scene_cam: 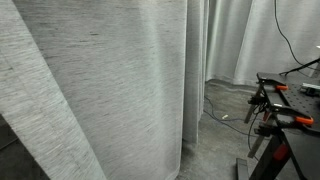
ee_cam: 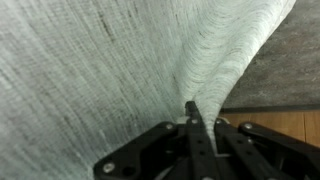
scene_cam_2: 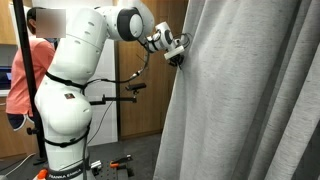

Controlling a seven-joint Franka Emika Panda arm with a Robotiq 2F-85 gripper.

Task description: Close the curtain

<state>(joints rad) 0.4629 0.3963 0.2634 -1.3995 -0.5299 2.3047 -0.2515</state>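
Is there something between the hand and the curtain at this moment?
Nothing visible stands between them. In an exterior view the hand is right at the edge of the curtain, and in the wrist view a fold of the fabric runs down between its fingers, which look shut on it.

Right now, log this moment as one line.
curtain: hanging in deep folds | fingers: shut on a curtain fold | arm: raised beside curtain edge

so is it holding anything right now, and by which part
Yes: the end effector is shut on the curtain, pinching a narrow fold of fabric at its side edge, high up.
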